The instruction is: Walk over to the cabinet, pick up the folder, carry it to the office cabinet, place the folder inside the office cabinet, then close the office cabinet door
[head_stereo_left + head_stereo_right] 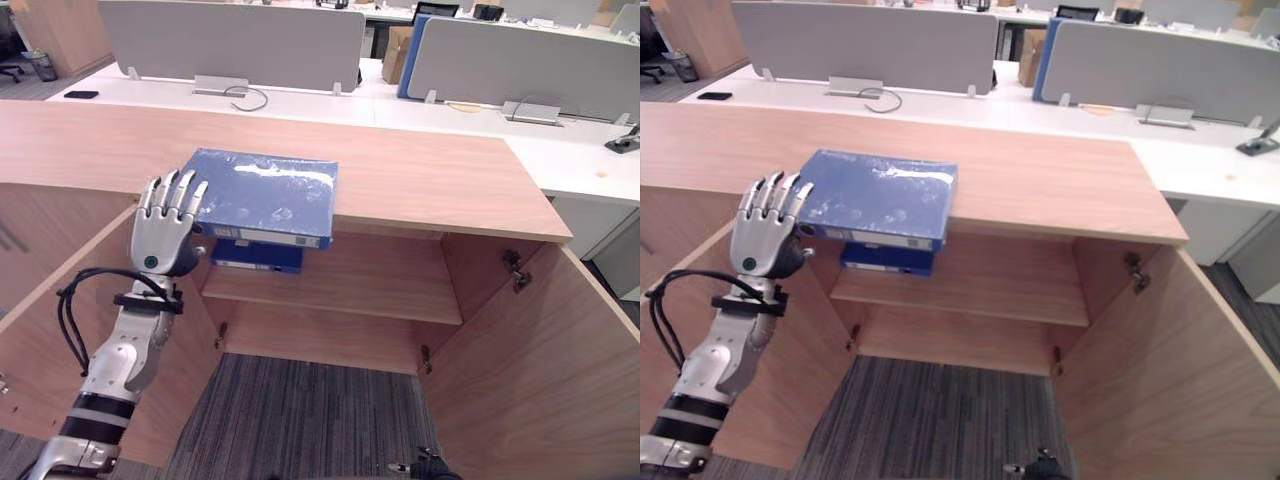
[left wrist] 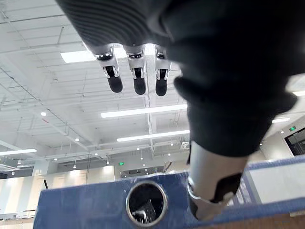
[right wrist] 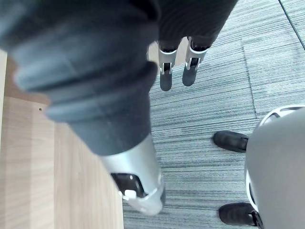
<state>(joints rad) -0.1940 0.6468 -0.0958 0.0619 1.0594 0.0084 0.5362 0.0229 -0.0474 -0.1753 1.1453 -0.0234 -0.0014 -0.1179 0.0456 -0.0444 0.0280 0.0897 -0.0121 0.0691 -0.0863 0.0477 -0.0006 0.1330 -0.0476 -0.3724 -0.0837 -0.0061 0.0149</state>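
Both doors of the office cabinet stand open, the blue folder lies on its worktop, overhanging the near edge, the left hand is raised with straight, spread fingers at the folder's near left corner, and the right hand hangs loosely open.

Counted two blue folders: top folder at the cabinet top's front edge, lower folder at the left end of the shelf. One cabinet, one shelf, two open doors: left door, right door. Two grey dividers: left divider, right divider. One black phone
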